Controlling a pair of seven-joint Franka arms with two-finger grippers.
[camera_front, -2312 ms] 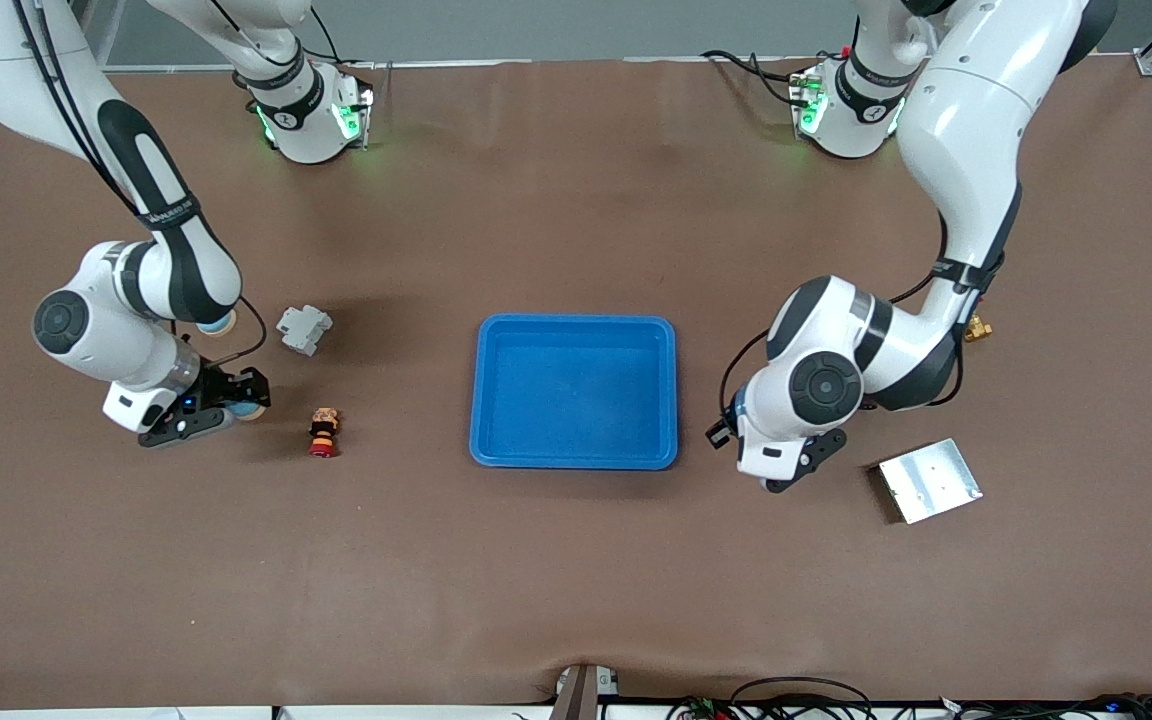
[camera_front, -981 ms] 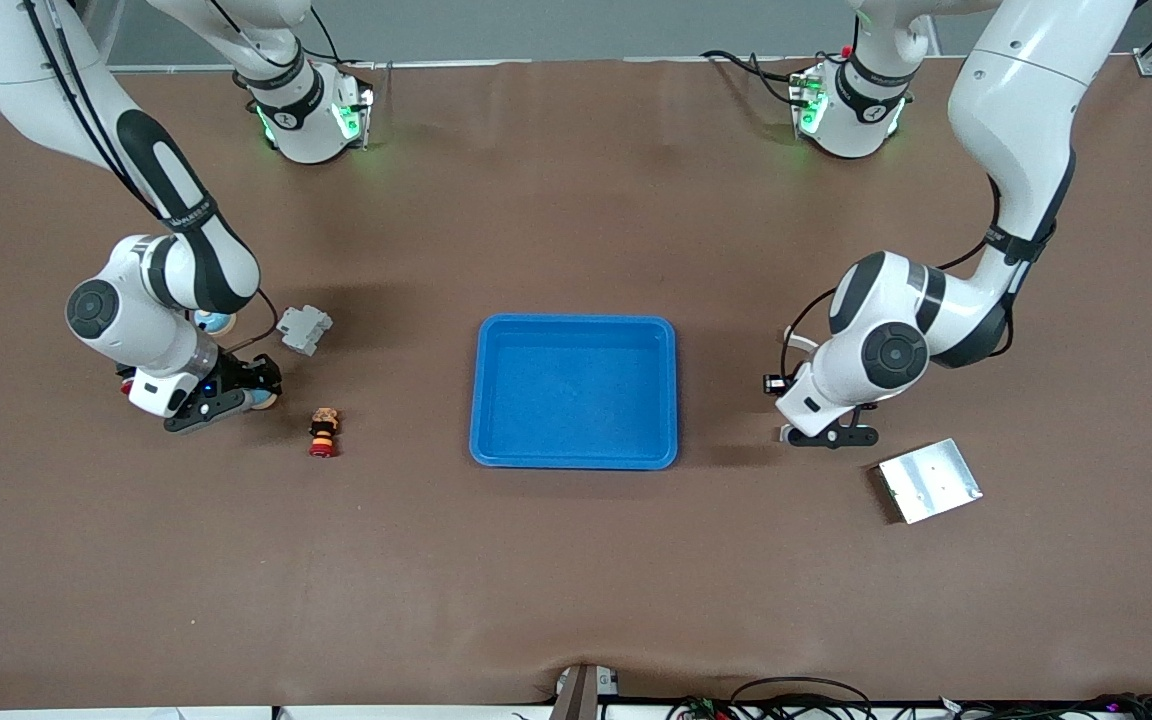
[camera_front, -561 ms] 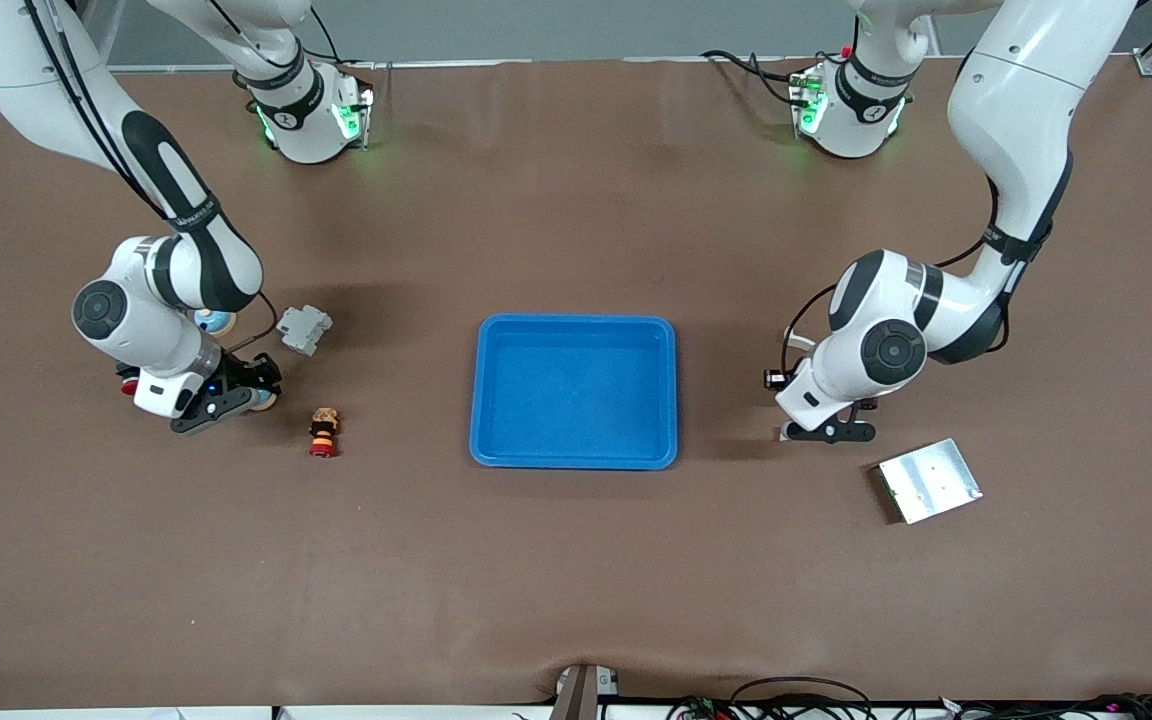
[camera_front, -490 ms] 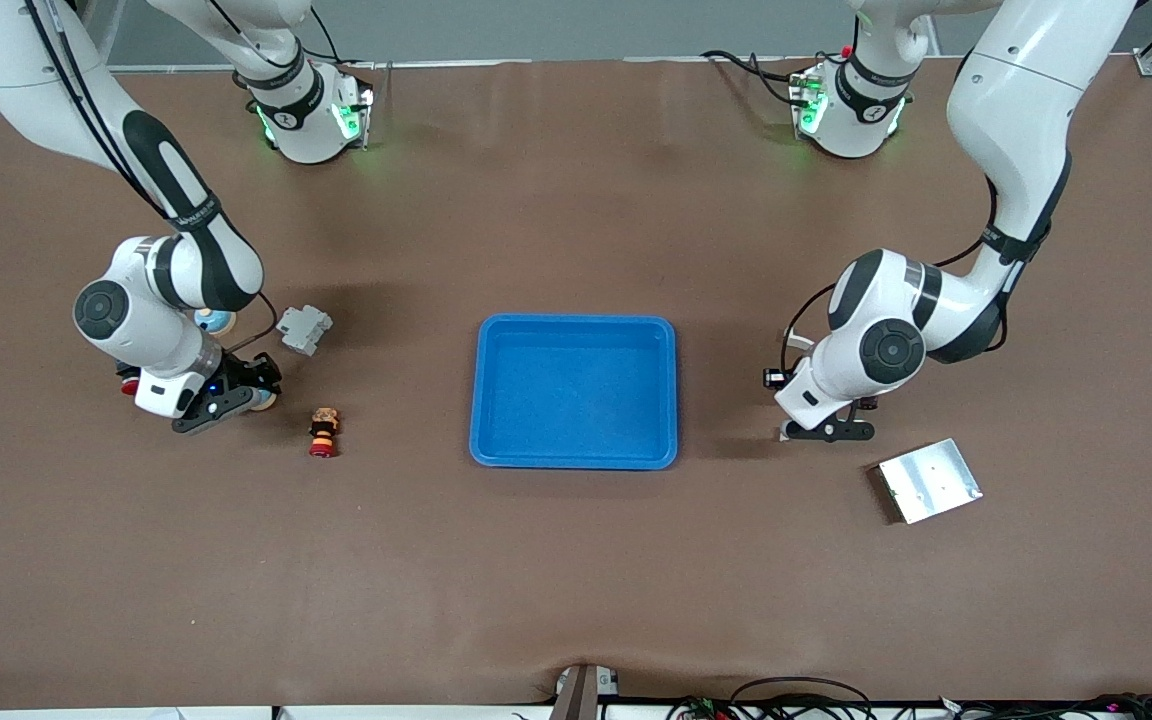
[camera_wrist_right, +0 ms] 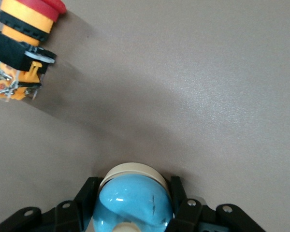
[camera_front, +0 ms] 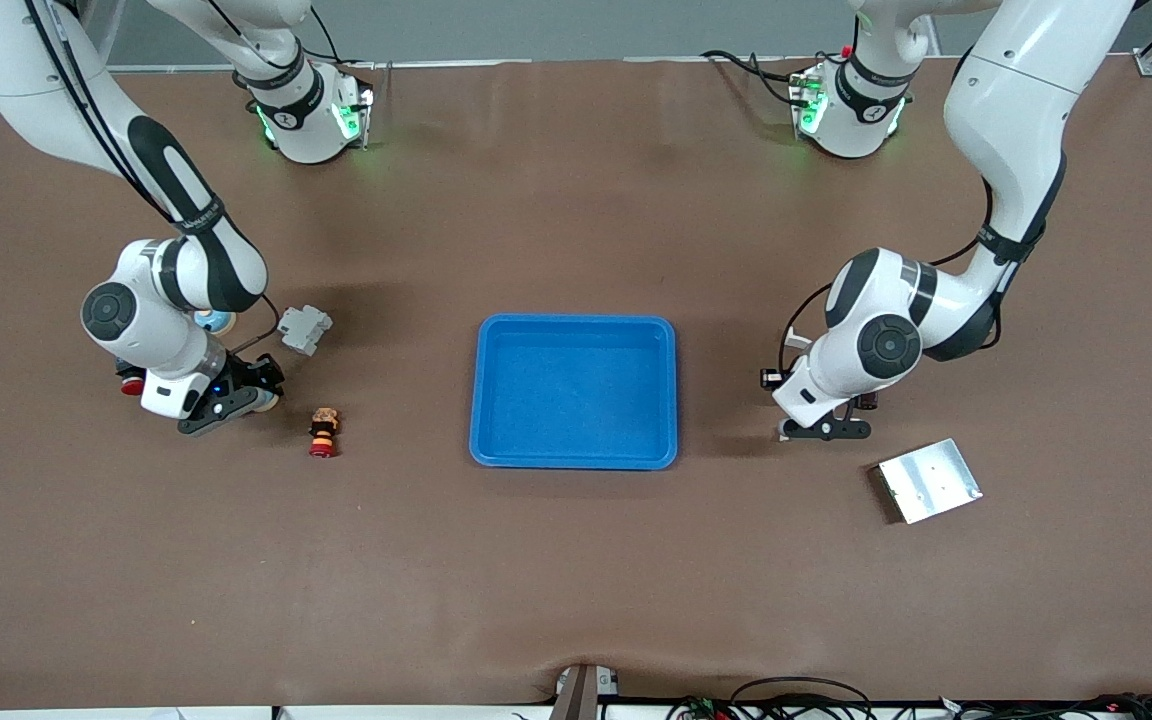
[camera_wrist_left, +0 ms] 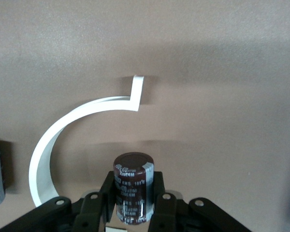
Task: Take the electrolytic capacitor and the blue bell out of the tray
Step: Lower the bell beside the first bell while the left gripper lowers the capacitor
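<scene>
From the front we saw the tray [camera_front: 576, 391] empty, our right gripper [camera_front: 236, 400] and left gripper [camera_front: 826, 428] low over the table at either end. The left wrist showed the electrolytic capacitor [camera_wrist_left: 132, 186] pinched, its lettering partly readable. The right wrist showed the blue bell [camera_wrist_right: 134, 202] clamped, near a push button [camera_wrist_right: 25, 34]. We judged both should be released next.

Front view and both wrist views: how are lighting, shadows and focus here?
Front view: even light, sharp; soft shadows beside the bright blue plastic tray. Left wrist view: the dark cylindrical electrolytic capacitor in the left gripper reads clearly, with diffuse shadow bands on the table. Right wrist view: a small highlight on the glossy blue bell in the right gripper.
</scene>
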